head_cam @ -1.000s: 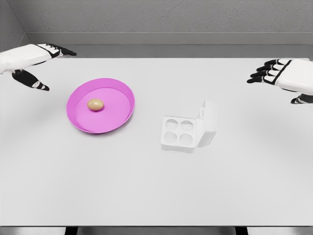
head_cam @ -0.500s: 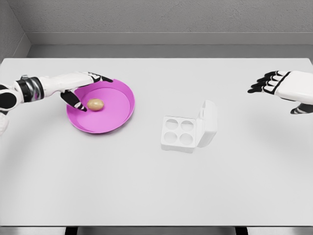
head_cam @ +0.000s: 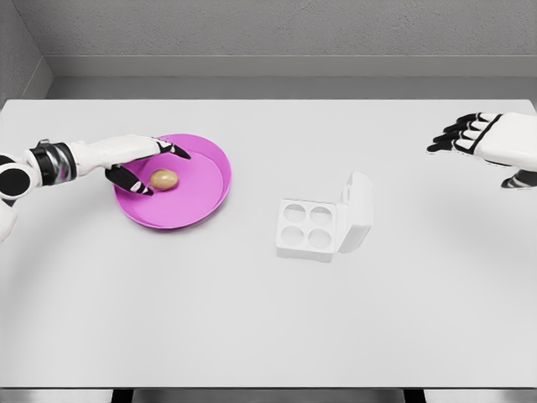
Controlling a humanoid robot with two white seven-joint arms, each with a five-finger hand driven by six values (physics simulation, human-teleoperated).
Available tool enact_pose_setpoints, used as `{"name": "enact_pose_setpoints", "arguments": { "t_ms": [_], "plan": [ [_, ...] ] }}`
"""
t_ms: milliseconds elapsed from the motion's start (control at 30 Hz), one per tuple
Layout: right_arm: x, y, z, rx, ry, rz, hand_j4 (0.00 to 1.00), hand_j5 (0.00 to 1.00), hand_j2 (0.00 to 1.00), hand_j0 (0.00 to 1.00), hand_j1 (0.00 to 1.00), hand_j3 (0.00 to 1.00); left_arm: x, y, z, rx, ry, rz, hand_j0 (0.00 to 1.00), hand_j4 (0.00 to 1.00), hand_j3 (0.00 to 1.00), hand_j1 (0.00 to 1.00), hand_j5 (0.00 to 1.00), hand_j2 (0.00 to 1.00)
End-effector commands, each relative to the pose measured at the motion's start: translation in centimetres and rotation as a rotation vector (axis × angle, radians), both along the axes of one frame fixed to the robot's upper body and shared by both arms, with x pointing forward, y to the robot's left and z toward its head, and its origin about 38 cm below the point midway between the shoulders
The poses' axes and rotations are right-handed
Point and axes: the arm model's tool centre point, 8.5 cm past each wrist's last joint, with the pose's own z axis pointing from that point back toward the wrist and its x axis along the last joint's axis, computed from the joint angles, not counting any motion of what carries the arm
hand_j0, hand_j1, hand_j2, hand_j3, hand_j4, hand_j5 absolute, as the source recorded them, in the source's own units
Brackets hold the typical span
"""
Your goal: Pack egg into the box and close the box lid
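Left hand [head_cam: 134, 161] spread beside smooth oval egg [head_cam: 164, 179] — glossy round pink plate [head_cam: 210, 189].

1. You have one view only, from the robot's head, looking forward and steeply down.
2. It takes in nearly the whole desk [head_cam: 252, 336] from moderate distance, up to the grey back wall [head_cam: 277, 29].

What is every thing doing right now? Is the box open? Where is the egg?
egg: lying loose in the pink plate
box: lid open, four cups empty
left hand: open, fingers around the egg, not gripping
right hand: open, hovering, holding nothing
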Motion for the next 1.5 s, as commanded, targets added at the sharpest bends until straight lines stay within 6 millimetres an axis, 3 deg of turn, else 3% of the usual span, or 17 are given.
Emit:
{"name": "enact_pose_setpoints", "arguments": {
  "t_ms": [0, 200, 467, 567, 733, 1333, 1467],
  "plan": [
    [-0.1, -0.4, 0.4, -0.010, -0.002, -0.007, 1.00, 1.00, 1.00, 1.00, 1.00, 1.00, 0.1, -0.2, 0.0, -0.012, 0.000, 0.000, 0.85, 0.85, 0.85, 0.85, 0.85, 0.85],
    [-0.2, -1.1, 2.2, -0.023, -0.043, -0.023, 1.00, 1.00, 1.00, 1.00, 1.00, 1.00, 0.0, -0.5, -0.2, -0.013, 0.004, -0.004, 0.85, 0.85, 0.85, 0.85, 0.85, 0.85],
    [-0.3, -0.9, 2.2, -0.023, -0.045, -0.016, 1.00, 1.00, 1.00, 1.00, 1.00, 1.00, -0.1, -1.0, -0.6, -0.008, 0.013, -0.017, 0.84, 0.84, 0.84, 0.84, 0.84, 0.84],
    [-0.3, -0.8, 2.2, -0.023, -0.044, -0.014, 1.00, 1.00, 1.00, 1.00, 1.00, 1.00, -0.1, -1.1, -0.6, -0.008, 0.014, -0.018, 0.77, 0.77, 0.77, 0.77, 0.77, 0.77],
    [-0.3, -0.9, 2.2, -0.026, -0.046, -0.016, 1.00, 1.00, 1.00, 1.00, 1.00, 1.00, -0.5, -0.9, -1.4, -0.004, 0.028, -0.015, 0.77, 0.77, 0.77, 0.77, 0.77, 0.77],
    [-1.2, -0.6, -1.0, -0.029, 0.035, -0.005, 1.00, 1.00, 1.00, 1.00, 1.00, 1.00, -0.6, -1.1, -0.4, -0.005, 0.004, -0.032, 0.77, 0.77, 0.77, 0.77, 0.77, 0.77],
    [-0.8, -1.3, -0.9, -0.019, 0.029, -0.032, 1.00, 1.00, 1.00, 1.00, 1.00, 1.00, -0.6, -1.0, -0.4, -0.004, 0.004, -0.030, 0.70, 0.70, 0.70, 0.70, 0.70, 0.70]
  ]
}}
